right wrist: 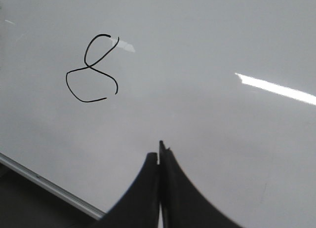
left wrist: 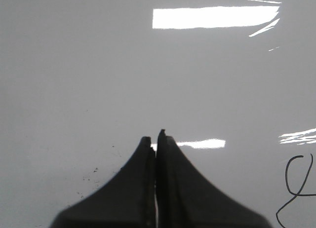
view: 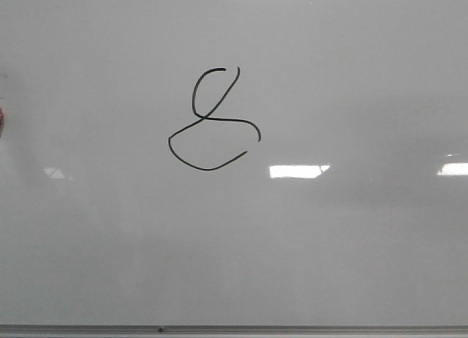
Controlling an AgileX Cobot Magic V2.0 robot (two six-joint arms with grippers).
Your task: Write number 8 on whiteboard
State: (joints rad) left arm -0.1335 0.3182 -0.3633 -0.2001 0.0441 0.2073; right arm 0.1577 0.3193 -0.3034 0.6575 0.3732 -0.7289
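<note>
Black number 8 (view: 213, 122) on whiteboard (view: 351, 243), cut off in left wrist view; left gripper (left wrist: 156, 139), right gripper (right wrist: 159, 151) pressed closed, empty.

Glossy board, matt black jaws

The whiteboard (view: 344, 250) has a smooth, glossy pale grey face that mirrors bright rectangular lights, and a thin brushed-metal strip along its edge (right wrist: 49, 187). The number 8 (view: 213, 120) is a thin matt black marker line, unbroken by glare. The left gripper (left wrist: 156, 139) and the right gripper (right wrist: 160, 151) have dull, matt black fingers that look like hard plastic, jaws pressed together; beside the left jaws the board carries fine dark specks (left wrist: 91, 176).
</note>
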